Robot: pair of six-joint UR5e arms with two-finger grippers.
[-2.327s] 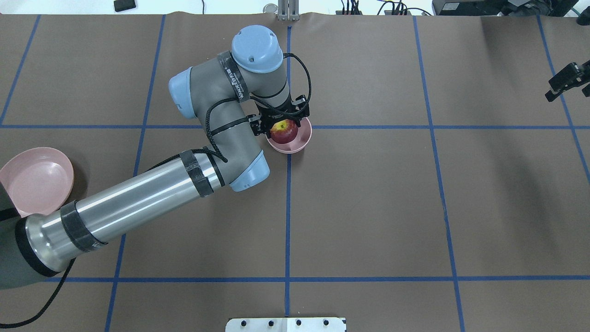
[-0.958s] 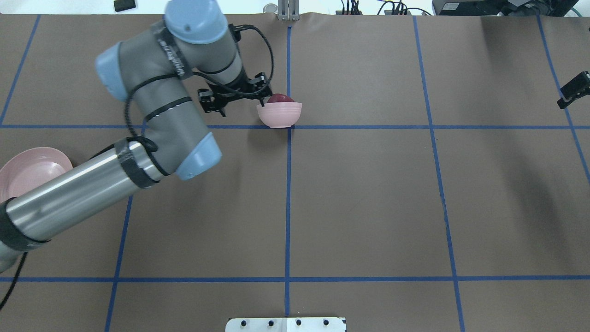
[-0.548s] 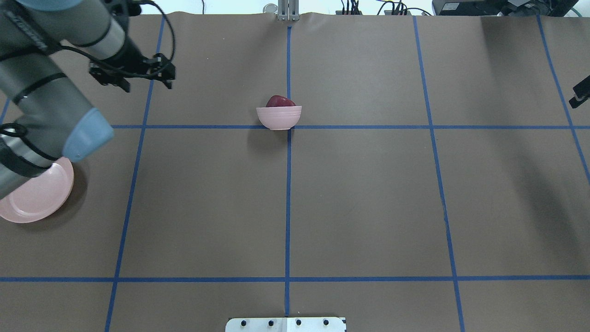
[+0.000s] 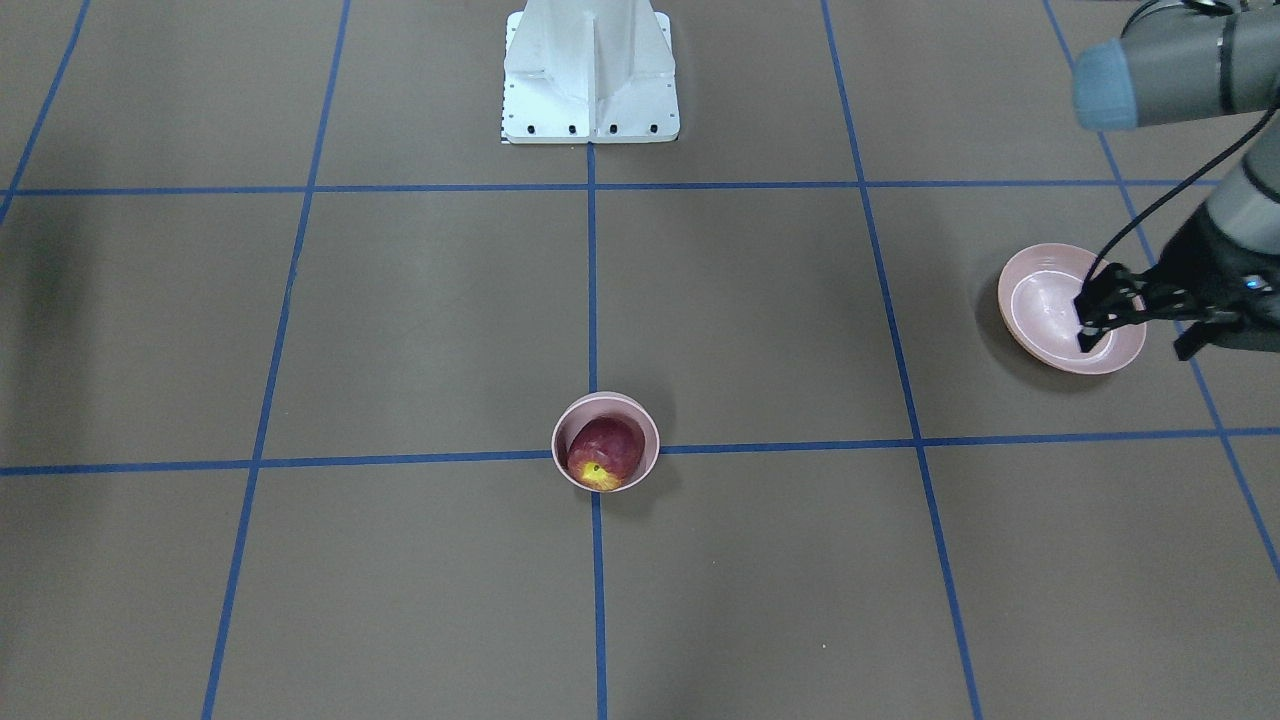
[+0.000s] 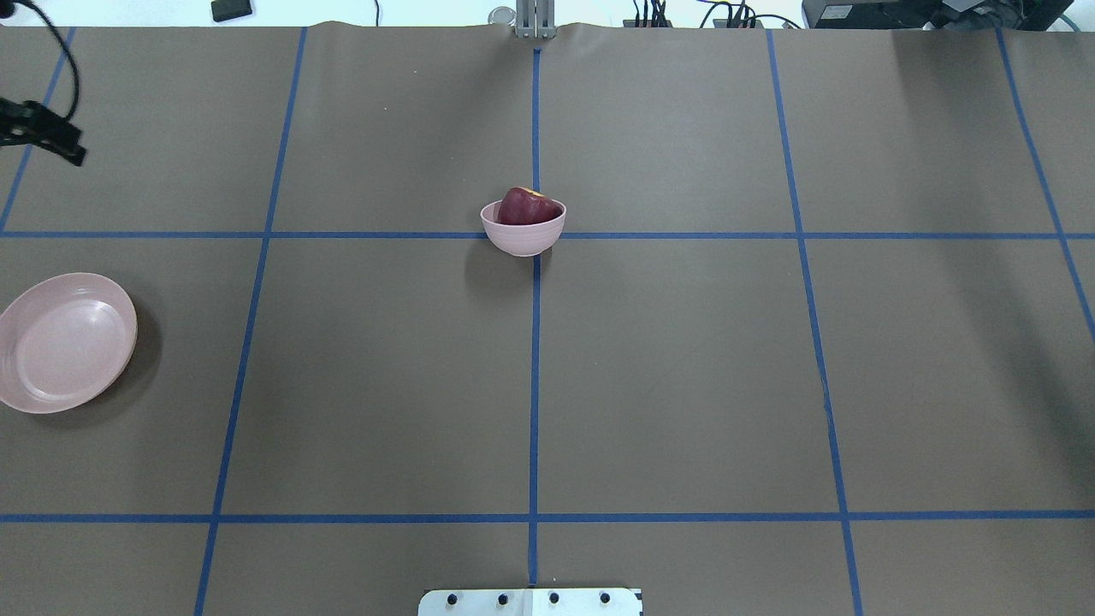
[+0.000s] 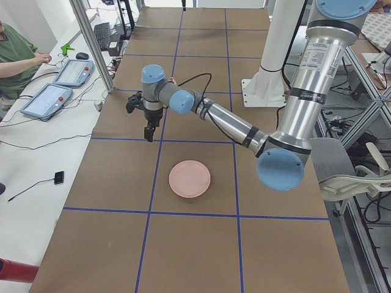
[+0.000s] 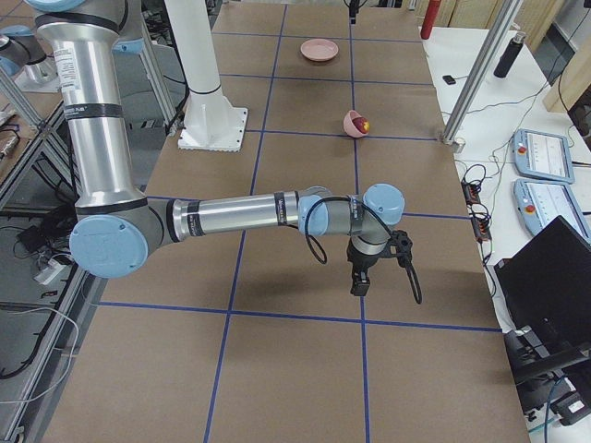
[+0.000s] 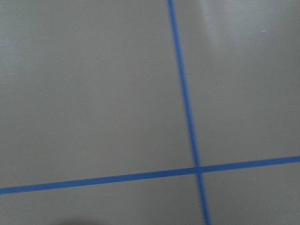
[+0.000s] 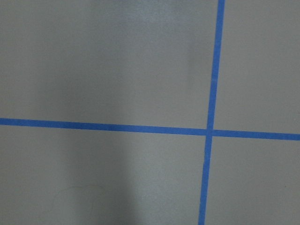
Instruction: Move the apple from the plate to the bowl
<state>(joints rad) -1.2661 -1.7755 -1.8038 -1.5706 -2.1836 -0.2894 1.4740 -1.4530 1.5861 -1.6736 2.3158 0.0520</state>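
Apple (image 4: pixel 605 450) fills bowl (image 4: pixel 557 443), well away from my empty, spread left hand (image 4: pixel 1138 340); a low pass could topple it.

The apple (image 5: pixel 523 205) sits in the bowl (image 5: pixel 523 239), with the plate (image 5: pixel 64 342) well apart to the left.
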